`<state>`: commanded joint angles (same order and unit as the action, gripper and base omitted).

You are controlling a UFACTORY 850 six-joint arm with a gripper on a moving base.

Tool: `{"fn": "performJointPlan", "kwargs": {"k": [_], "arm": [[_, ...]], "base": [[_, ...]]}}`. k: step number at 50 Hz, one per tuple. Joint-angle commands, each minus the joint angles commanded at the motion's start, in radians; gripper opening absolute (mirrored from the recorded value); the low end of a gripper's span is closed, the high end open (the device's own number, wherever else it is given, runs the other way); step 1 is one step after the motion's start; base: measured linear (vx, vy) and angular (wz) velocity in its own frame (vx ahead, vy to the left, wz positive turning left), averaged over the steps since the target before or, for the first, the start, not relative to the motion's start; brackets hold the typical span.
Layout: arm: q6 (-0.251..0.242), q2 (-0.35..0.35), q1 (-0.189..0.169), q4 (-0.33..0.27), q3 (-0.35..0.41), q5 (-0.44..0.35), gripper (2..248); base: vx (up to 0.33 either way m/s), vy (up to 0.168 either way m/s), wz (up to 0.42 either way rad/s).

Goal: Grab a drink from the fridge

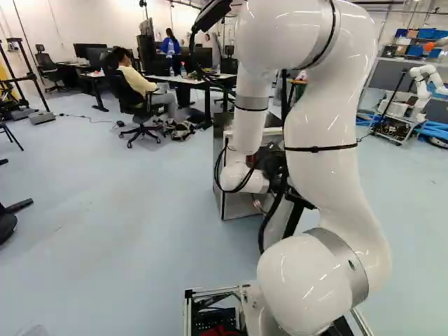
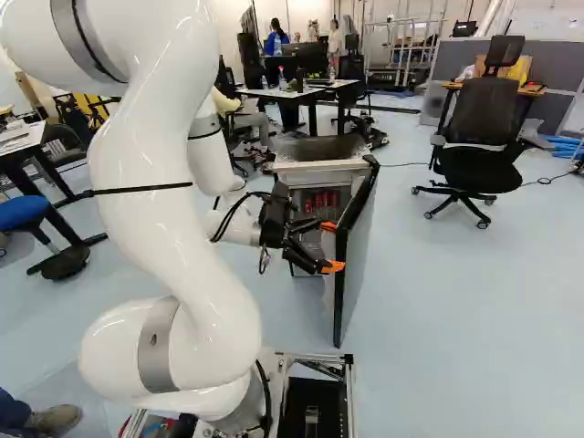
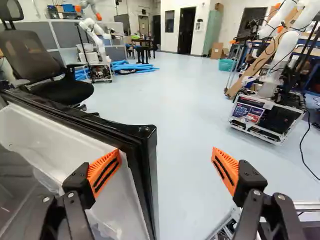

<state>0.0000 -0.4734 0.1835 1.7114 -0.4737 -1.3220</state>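
In the left base view, the white arm [image 1: 325, 133] partly hides the fridge [image 1: 241, 204] near the centre. The right base view shows red drinks [image 2: 321, 202] inside it, upper centre, with the gripper [image 2: 330, 246] beside the open door [image 2: 358, 260]. In the wrist view, its fingers are spread apart, the door's edge between them.

Arm [image 1: 329, 119], white, one: risen from its base joint, folded over at the top, forearm [image 1: 250, 84] hanging. Wrist [image 1: 255, 183], one: apparently near level, partly hidden. Gripper [image 2: 330, 246], black, one: fingers spread wide, orange pads [image 3: 226, 167] apart.
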Motion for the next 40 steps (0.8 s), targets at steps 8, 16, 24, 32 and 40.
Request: {"fn": "performJointPlan", "kwargs": {"k": [8,16,24,32,40], "arm": [[0.000,-0.006,-0.030,0.000,-0.017,0.000,247],[0.000,-0.012,-0.060,0.000,-0.035,0.000,247],[0.000,-0.019,-0.090,0.000,-0.054,0.000,247],[0.000,-0.026,-0.120,0.000,-0.073,0.000,247],[0.000,-0.033,-0.148,0.000,-0.093,0.000,247]], "base": [[0.000,0.000,0.000],[0.000,0.000,0.000],[0.000,0.000,0.000],[0.000,0.000,0.000],[0.000,0.000,0.000]]}}
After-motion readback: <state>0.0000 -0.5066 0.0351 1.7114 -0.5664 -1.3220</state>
